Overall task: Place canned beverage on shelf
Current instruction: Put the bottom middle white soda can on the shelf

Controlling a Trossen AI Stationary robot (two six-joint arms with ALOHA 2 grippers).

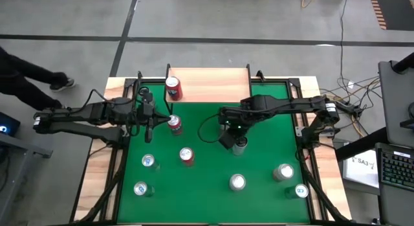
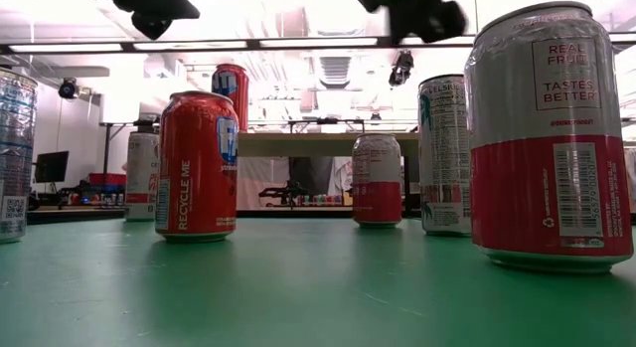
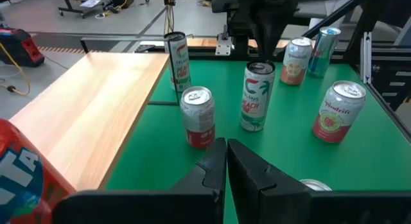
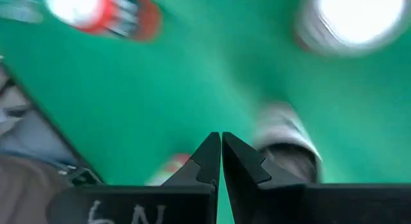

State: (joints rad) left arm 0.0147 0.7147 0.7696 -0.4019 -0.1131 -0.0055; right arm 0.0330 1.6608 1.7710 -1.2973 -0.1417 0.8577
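The shelf [image 1: 207, 83], with a light wood top, stands at the table's far edge. A red can [image 1: 173, 88] stands upright on its left part. Several more cans stand on the green table. My left gripper [image 1: 150, 125] hangs shut above the table, just left of a red-and-white can [image 1: 174, 124]. My right gripper [image 1: 228, 140] is shut and points steeply down, above and beside a tall white can [image 3: 258, 95] near the table's middle. Neither gripper holds anything.
Other upright cans: a red one [image 1: 186, 156], two at the near left [image 1: 149, 161] [image 1: 141, 188], three at the near right [image 1: 237, 182] [image 1: 283, 171] [image 1: 301, 191]. The shelf's right part [image 1: 226, 80] is bare wood. A person's legs [image 1: 26, 77] show at the far left.
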